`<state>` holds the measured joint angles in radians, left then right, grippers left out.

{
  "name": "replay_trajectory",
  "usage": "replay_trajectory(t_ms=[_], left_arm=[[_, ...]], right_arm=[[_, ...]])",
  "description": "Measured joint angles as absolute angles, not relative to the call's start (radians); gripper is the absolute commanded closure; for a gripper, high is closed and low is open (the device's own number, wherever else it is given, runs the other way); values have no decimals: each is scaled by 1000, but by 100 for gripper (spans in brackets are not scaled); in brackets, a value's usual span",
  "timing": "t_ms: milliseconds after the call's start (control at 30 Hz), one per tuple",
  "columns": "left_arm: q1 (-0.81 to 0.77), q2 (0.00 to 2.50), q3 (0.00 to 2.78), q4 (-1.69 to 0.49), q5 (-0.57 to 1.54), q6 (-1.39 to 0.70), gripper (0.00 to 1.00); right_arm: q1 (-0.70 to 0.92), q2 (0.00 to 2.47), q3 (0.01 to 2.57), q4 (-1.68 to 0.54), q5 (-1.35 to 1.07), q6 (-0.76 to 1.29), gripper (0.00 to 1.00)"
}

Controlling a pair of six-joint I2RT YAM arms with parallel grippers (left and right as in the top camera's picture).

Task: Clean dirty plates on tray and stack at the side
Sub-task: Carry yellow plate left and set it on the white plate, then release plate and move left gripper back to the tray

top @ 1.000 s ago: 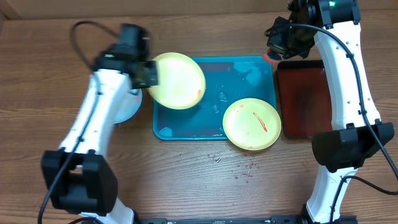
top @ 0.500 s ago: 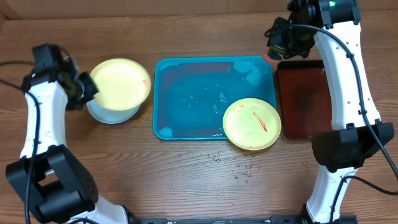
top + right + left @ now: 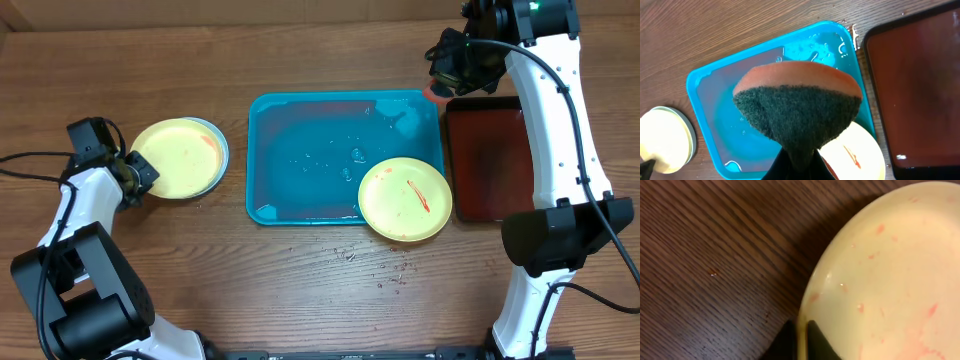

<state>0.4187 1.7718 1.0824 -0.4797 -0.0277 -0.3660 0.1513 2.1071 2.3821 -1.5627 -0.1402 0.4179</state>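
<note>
Overhead view: the pale yellow round plastic plate (image 3: 178,158) is stacked near the worktop's (image 3: 300,290) left edge, rim between the left fingers (image 3: 138,172), grip undeterminable; these should be withdrawn upward. The green-orange sponge (image 3: 797,110) is clenched by the right fingers (image 3: 790,170).

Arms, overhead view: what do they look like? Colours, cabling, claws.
The left arm and right arm match: white link shells, black joint housings and bases. A thin black cable loops outside each. The left claw and right claw are black. There is a green light atop the right arm.

Plates (image 3: 178,158) seemingly stacked; streaked plate (image 3: 405,200) overhangs tray (image 3: 300,130).
</note>
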Motion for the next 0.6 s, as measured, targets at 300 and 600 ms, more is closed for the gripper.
replay_trajectory(t_ms=[300,600], left_arm=[[405,1772,1158,-598,141,-332,40],[205,1771,1400,-786,265,-237,33]], right_arm=[[151,2107,2382,-1564,-141,418,96],[151,2107,2382,-1565,-141,418,96]])
